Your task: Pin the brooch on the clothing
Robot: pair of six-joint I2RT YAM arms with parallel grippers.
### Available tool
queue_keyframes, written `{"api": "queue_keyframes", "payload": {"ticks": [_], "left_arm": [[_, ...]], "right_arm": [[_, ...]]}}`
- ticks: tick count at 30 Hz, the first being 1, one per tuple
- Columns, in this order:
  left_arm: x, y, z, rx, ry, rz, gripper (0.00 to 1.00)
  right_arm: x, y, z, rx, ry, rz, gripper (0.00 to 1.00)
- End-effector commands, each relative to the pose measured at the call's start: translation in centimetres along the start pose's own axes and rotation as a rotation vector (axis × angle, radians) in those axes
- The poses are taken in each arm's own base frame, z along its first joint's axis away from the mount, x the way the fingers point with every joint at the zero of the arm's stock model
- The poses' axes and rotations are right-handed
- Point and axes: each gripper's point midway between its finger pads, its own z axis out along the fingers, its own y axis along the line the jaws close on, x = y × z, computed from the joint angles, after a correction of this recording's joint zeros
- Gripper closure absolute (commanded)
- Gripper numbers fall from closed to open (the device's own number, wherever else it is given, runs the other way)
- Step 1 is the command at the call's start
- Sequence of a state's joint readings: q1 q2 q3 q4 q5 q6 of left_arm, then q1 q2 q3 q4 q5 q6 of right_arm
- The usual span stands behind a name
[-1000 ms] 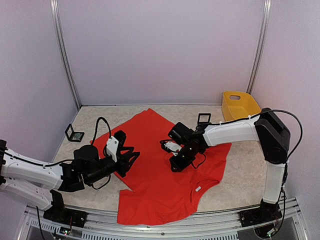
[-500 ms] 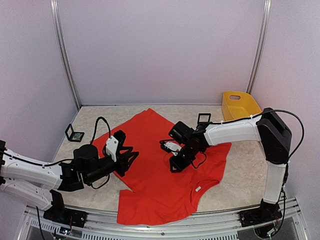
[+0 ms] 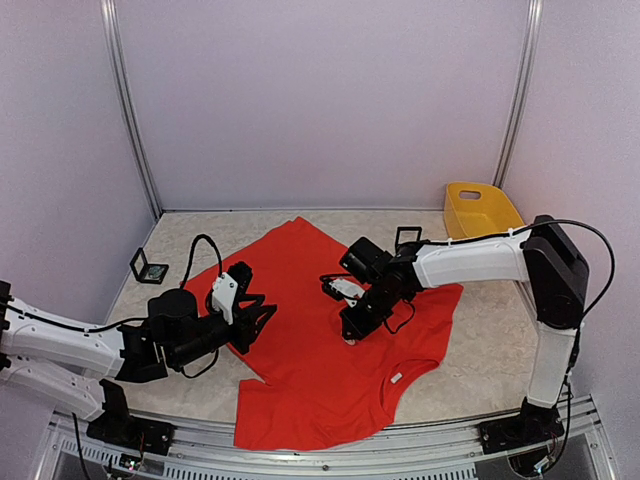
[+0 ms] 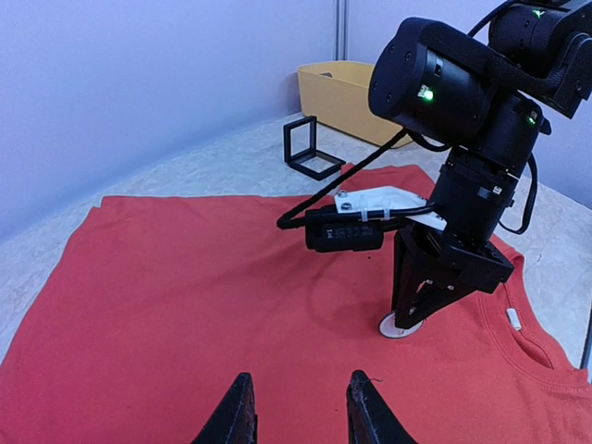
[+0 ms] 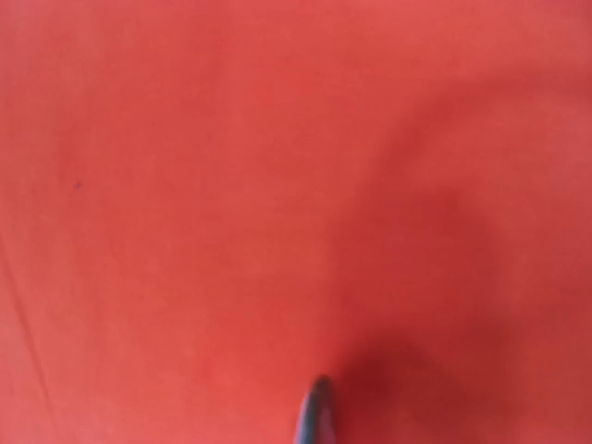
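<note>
Your clothing (image 3: 300, 370), the red T-shirt, lies spread flat on the table (image 3: 480, 330) between the two arms, with its neckline toward the near right and the small white label (image 4: 513, 319) at the collar. The brooch (image 4: 396, 326), a small white round piece, lies on the shirt's chest just up from the neckline. Your right gripper (image 4: 408, 313) points straight down with its tips right at the brooch. Its fingers converge to a narrow point there, but you cannot tell whether they pinch the brooch or only bear on it. The right wrist view shows nothing but blurred red cloth and one dark fingertip (image 5: 315, 412). Your left gripper (image 4: 301, 414) is held high over the shirt's left part, well apart from the brooch, its two fingers spread with only red fabric between them. As for containers, the yellow bin (image 3: 480, 208) stands off the shirt at the far right corner, and only its yellow inner walls show. A small black open frame (image 3: 407, 237) stands just beyond the shirt's far edge, near the bin. A second small black box (image 3: 148, 267) sits at the far left; something pale shows inside it, too small to make out.
</note>
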State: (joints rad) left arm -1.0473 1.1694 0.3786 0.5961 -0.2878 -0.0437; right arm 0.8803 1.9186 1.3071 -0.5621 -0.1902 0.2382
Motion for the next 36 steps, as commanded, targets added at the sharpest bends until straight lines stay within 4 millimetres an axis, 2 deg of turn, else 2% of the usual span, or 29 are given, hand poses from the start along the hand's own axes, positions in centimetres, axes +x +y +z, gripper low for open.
{"api": "queue_keyframes", "payload": {"ticks": [1, 4, 10, 14, 16, 20, 24, 26, 29, 32, 36], "left_arm": [[-1.8, 0.1, 0.0, 0.000, -0.037, 0.002, 0.69], [-2.0, 0.1, 0.0, 0.003, -0.042, 0.003, 0.69], [-2.1, -0.3, 0.0, 0.021, -0.042, 0.003, 0.69], [-2.3, -1.6, 0.0, 0.097, -0.038, 0.019, 0.69], [-2.5, -3.2, -0.2, 0.187, -0.032, 0.033, 0.67], [-3.6, -7.2, -1.7, 0.435, -0.025, 0.100, 0.65], [-5.4, -9.7, -3.2, 0.604, -0.012, 0.111, 0.60], [-6.2, -10.3, -3.5, 0.641, -0.012, 0.115, 0.53], [-7.3, -10.5, -3.4, 0.648, -0.019, 0.126, 0.51], [-7.8, -10.7, -3.2, 0.657, -0.014, 0.130, 0.53], [-7.3, -11.6, -3.0, 0.704, 0.031, 0.142, 0.58]], "right_arm": [[-0.2, -0.1, -1.3, 0.006, -0.012, 0.010, 0.96], [-0.3, -0.3, -1.5, 0.014, -0.015, 0.005, 1.00], [-1.1, 0.6, -2.4, -0.020, -0.040, -0.036, 1.00], [-2.4, 3.2, -5.2, -0.133, -0.110, -0.174, 1.00], [-3.1, 4.7, -7.5, -0.191, -0.169, -0.261, 1.00], [-3.2, 9.4, -12.7, -0.368, -0.297, -0.467, 1.00], [-3.0, 12.4, -16.1, -0.454, -0.375, -0.588, 1.00], [-2.8, 13.4, -16.8, -0.473, -0.383, -0.626, 1.00], [-2.3, 14.9, -17.3, -0.498, -0.380, -0.675, 1.00], [-2.3, 16.0, -18.0, -0.503, -0.401, -0.710, 1.00], [-2.5, 16.6, -19.0, -0.499, -0.447, -0.733, 1.00]]}}
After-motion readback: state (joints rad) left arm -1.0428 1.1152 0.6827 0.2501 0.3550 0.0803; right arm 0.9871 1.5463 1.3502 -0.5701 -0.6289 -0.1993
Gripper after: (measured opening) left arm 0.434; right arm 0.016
